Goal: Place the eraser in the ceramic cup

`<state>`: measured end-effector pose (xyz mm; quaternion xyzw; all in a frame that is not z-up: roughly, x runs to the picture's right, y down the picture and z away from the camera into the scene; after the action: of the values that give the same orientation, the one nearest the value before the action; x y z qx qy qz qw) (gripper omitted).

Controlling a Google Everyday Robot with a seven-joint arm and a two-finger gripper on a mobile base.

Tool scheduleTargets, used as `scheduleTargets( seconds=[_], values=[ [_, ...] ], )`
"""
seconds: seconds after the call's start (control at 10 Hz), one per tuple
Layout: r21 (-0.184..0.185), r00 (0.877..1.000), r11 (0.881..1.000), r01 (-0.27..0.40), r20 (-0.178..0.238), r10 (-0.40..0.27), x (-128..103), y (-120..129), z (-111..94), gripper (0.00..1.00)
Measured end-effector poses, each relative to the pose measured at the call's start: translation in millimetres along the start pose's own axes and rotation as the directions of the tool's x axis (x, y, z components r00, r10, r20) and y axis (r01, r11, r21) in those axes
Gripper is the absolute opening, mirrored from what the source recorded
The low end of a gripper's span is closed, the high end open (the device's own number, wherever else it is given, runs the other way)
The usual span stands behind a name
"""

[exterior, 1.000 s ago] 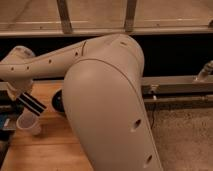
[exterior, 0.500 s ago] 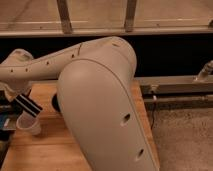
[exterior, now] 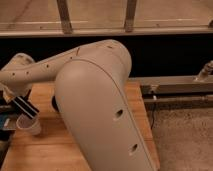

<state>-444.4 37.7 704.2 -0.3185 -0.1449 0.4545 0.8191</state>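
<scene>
Gripper (exterior: 15, 100), at the table's (exterior: 60, 150) left edge, is clenched on the eraser (exterior: 25, 106), whose long axis slants down-right with its lower end directly over the cup's (exterior: 29, 125) rim, so release appears nearly aligned.

Robot arm (exterior: 100, 100) hides dark bowl (exterior: 54, 104) mostly; gripper (exterior: 11, 96) partly cut off at left.

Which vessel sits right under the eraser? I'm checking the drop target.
The white cup, directly below the eraser held in the hand at the left; the dark bowl sits farther right, mostly hidden by the arm.
</scene>
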Motion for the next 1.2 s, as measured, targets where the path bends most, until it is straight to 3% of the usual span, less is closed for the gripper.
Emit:
scheduleTargets(
  seconds=[0.2,0.5,0.7,1.2],
  values=[
    [-0.047,1.0,0.999,-0.001,-0.012,0.001,-2,14,21,0.0],
    [-0.076,1.0,0.997,-0.009,-0.023,0.007,-2,22,34,0.0],
    [-0.084,1.0,0.996,0.004,-0.026,-0.006,-2,34,36,0.0],
    [-0.063,0.999,0.997,-0.052,-0.02,0.051,19,30,23,0.0]
  ],
)
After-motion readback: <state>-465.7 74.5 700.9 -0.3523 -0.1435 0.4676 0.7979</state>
